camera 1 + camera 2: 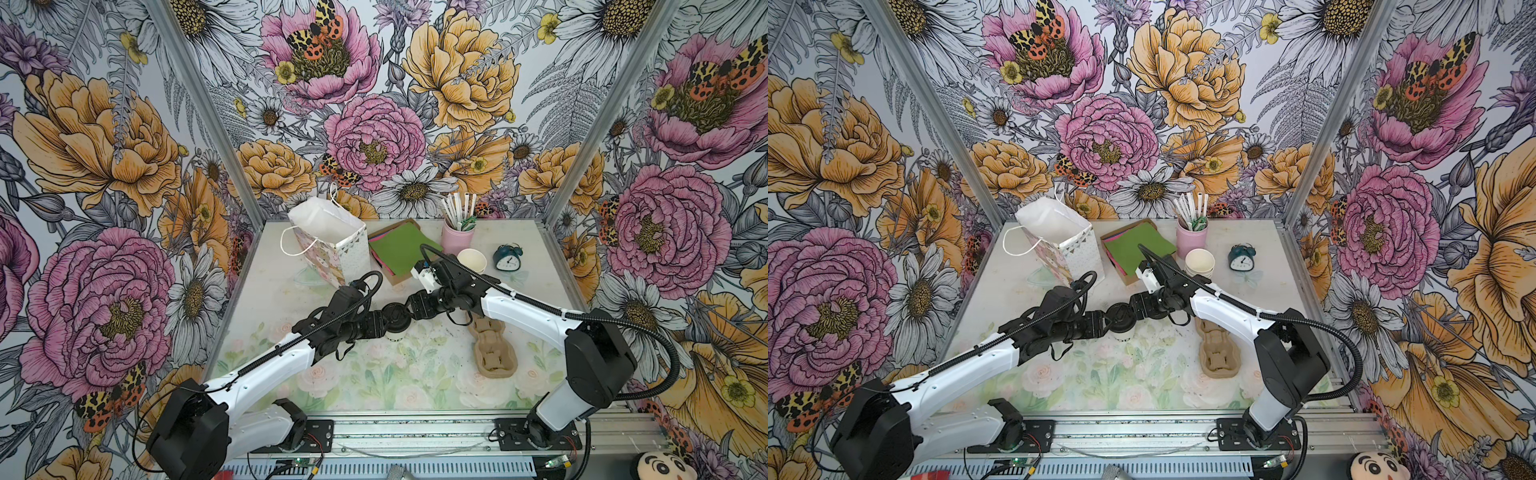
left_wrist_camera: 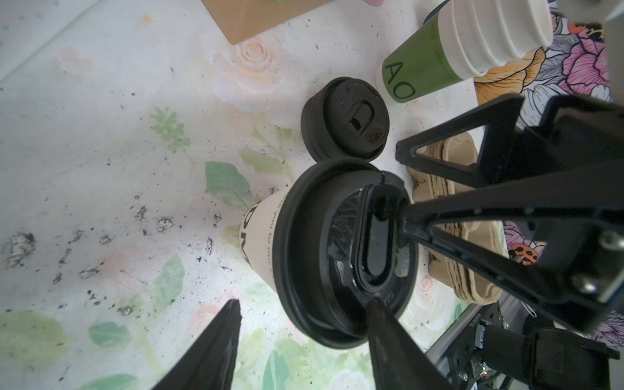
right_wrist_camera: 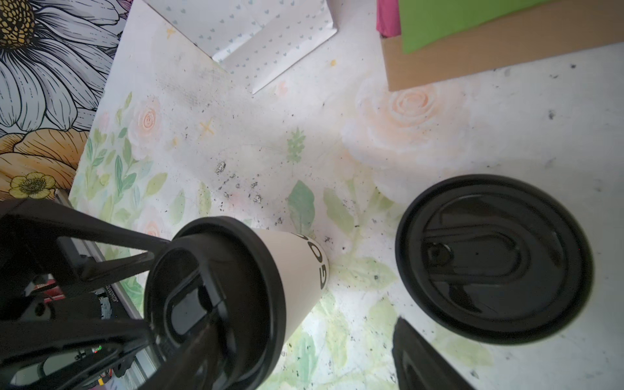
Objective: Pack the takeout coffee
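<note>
The left gripper point(image 1: 384, 323) sits at the left side of the coffee cup point(image 1: 395, 318), jaws apart and clamping nothing. Seen from its own wrist, the left gripper point(image 2: 302, 302) has one finger point(image 2: 381, 324) touching the black lid point(image 2: 337, 250), while the other finger point(image 2: 219, 337) hangs clear of the cup wall. Left of the cup, and in front of it as far as the metal rail point(image 1: 415, 432), the table point(image 1: 270, 299) is bare. An open paper bag point(image 1: 332, 241) stands behind, near the left arm's wrist. The cup stands near the middle of the table, upright, its long axis vertical and its lid facing up. The top views show only a strip of its pale printed wall below the lid. The sip opening shows between the fingers. The right gripper point(image 1: 409, 309) meets the cup from the right, also spread wide with nothing held. In the right wrist view one blurred finger point(image 3: 202, 344) lies over the lid and the other finger point(image 3: 422, 358) is over bare table. Just beside the cup, not touching it, is a pile of spare lids point(image 3: 493, 256), hidden under the right arm in both top views. Along the back are coloured sheets point(image 1: 399, 249), a pink straw holder point(image 1: 457, 235), stacked lidless cups point(image 1: 472, 259) and a small clock point(image 1: 508, 257). A cardboard carrier point(image 1: 494, 349) lies to the right, its far end under the right arm.
</note>
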